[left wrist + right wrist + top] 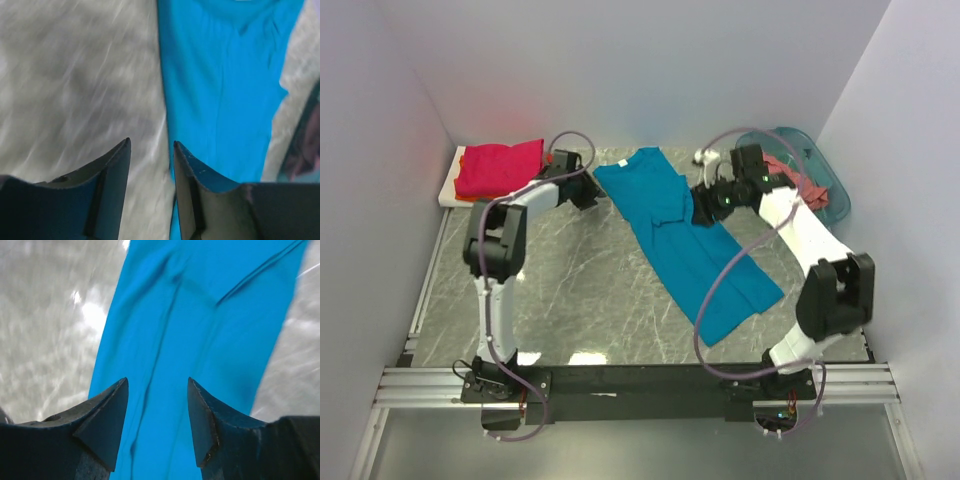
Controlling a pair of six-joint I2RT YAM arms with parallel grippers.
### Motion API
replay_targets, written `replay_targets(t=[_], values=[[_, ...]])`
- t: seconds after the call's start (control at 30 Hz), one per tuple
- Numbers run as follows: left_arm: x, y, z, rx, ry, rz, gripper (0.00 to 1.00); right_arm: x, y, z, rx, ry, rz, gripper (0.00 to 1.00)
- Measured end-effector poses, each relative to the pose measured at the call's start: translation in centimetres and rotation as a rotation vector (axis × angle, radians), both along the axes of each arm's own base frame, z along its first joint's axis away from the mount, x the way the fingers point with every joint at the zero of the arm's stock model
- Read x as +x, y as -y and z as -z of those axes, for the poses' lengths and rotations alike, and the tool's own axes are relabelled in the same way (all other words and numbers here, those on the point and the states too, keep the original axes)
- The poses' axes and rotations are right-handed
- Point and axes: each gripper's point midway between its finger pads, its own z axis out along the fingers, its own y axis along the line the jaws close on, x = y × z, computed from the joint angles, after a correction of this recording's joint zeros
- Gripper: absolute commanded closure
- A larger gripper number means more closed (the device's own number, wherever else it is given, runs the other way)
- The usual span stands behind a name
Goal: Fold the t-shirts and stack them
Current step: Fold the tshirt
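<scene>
A teal-blue t-shirt lies folded into a long strip, slanting across the table from back centre to front right. My left gripper hovers at its left edge near the collar end; its jaws stand apart over bare table, the shirt's edge just to their right, nothing between them. My right gripper is above the strip's right side, open with the blue cloth below and nothing held. A magenta-red t-shirt lies folded at the back left, an orange edge showing beneath it.
The folded stack rests on a flat white board in the back left corner. A translucent teal basket with a salmon-pink shirt inside stands at the back right. White walls close in left, back and right.
</scene>
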Motion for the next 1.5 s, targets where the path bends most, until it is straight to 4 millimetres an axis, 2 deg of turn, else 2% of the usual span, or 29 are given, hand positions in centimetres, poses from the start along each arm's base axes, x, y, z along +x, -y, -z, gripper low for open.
replay_targets(t=[0.07, 0.17, 0.2, 0.27, 0.3, 0.4, 0.5, 0.6, 0.77, 0.93, 1.07, 1.17, 1.2, 1.3, 1.43, 1.5], values=[[1.7, 0.8, 1.3, 0.017, -0.026, 0.000, 0.56, -2.8, 0.0, 1.1, -0.022, -0.012, -0.047, 0.42], [3.7, 2.2, 2.3, 0.019, -0.041, 0.003, 0.59, -6.3, 0.0, 2.8, -0.067, -0.018, -0.110, 0.42], [4.3, 2.5, 2.2, 0.020, -0.036, 0.003, 0.65, -7.3, 0.0, 3.2, -0.082, -0.015, -0.129, 0.42], [5.2, 2.9, 2.2, 0.025, -0.041, -0.001, 0.71, -9.5, -0.3, 4.1, -0.117, -0.005, -0.179, 0.42], [5.6, 3.1, 2.3, 0.028, -0.044, 0.000, 0.77, -10.4, -0.5, 4.2, -0.130, 0.005, -0.202, 0.42], [6.0, 3.2, 2.9, 0.035, -0.062, -0.008, 0.86, -12.3, -1.1, 4.0, -0.152, 0.051, -0.270, 0.42], [6.0, 2.6, 3.0, 0.050, -0.075, -0.025, 0.89, -13.2, -1.7, 3.5, -0.183, 0.106, -0.320, 0.42], [6.1, 2.1, 3.1, 0.060, -0.083, -0.038, 0.88, -14.2, -2.7, 4.3, -0.232, 0.137, -0.377, 0.42], [6.4, 0.6, 2.9, 0.082, -0.084, -0.047, 0.85, -16.7, -4.0, 8.2, -0.355, 0.095, -0.480, 0.41], [7.5, -2.7, 2.5, 0.106, -0.088, -0.075, 0.86, -19.3, -5.1, 11.7, -0.491, 0.071, -0.572, 0.41], [8.3, -6.4, 2.4, 0.116, -0.091, -0.112, 0.86, -19.8, -5.8, 12.0, -0.528, 0.092, -0.583, 0.40], [8.6, -8.5, 2.4, 0.121, -0.086, -0.117, 0.77, -19.3, -5.7, 11.8, -0.538, 0.103, -0.551, 0.39], [8.6, -8.8, 2.5, 0.125, -0.081, -0.108, 0.68, -19.2, -5.7, 11.7, -0.540, 0.105, -0.540, 0.39], [8.4, -8.6, 2.2, 0.122, -0.038, -0.068, 0.50, -18.9, -5.6, 11.7, -0.547, 0.106, -0.513, 0.39], [6.0, -7.1, 0.9, 0.120, -0.023, -0.007, 0.49, -18.7, -5.6, 12.5, -0.558, 0.089, -0.478, 0.39], [5.6, -6.3, -0.2, 0.110, -0.005, 0.015, 0.48, -18.6, -5.5, 13.3, -0.576, 0.071, -0.466, 0.39]])
